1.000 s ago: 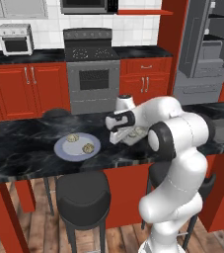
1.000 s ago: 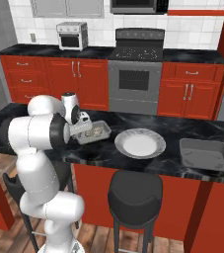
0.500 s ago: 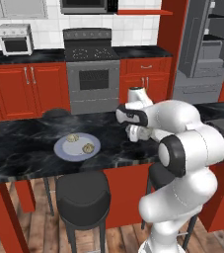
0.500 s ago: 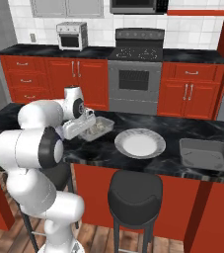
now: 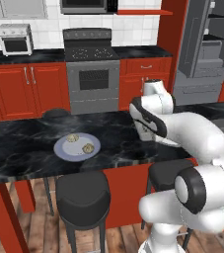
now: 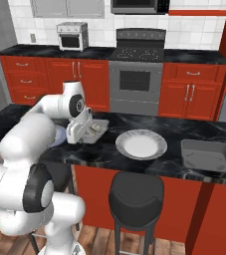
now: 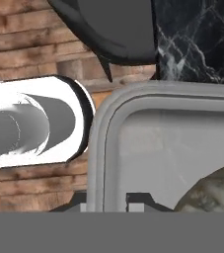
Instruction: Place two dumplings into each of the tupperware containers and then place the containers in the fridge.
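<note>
Counter (image 6: 109, 154) glossy black marble; tray (image 7: 148, 148) smooth matt grey (plastic-looking); floor (image 7: 24, 44) wood planks.

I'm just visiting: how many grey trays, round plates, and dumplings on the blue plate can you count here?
tupperware containers: 2
round plates: 2
dumplings on the blue plate: 2
Total: 6
</note>
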Controlling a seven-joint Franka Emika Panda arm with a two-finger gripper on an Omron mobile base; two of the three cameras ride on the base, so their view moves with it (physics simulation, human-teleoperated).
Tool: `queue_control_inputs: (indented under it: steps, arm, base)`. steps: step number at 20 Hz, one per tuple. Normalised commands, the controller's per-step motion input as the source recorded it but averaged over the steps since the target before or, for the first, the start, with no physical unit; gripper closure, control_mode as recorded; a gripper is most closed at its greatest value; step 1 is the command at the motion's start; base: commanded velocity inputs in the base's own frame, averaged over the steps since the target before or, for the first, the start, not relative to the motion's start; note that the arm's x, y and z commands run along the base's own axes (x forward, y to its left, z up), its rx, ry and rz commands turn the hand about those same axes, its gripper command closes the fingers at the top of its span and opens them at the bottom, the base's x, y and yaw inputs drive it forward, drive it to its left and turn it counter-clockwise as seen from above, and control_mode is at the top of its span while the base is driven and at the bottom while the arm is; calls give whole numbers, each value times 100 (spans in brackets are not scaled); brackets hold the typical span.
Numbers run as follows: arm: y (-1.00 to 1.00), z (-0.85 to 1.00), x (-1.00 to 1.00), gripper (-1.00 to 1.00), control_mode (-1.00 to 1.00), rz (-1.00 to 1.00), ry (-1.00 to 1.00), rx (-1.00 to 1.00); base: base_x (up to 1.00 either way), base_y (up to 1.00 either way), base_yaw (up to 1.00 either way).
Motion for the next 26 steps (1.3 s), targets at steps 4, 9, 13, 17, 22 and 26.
queue_control_inputs:
  steps: [4, 9, 13, 17, 22, 26]
  arm:
    - [-24, 35, -100, 100, -100, 30, 0, 9]
    - [-27, 37, -99, 100, -100, 14, -4, 11]
    - [2, 38, -68, 100, -100, -10, -3, 1]
    - [4, 1, -28, 100, -100, -16, -3, 0]
    - [1, 39, -39, 100, -100, 3, 3, 0]
    - [58, 47, -16, 100, -100, 0, 13, -7]
  base:
    - [0, 0, 0]
    - [0, 0, 0]
    - [0, 0, 0]
    - [0, 0, 0]
    - [0, 0, 0]
    - [0, 0, 0]
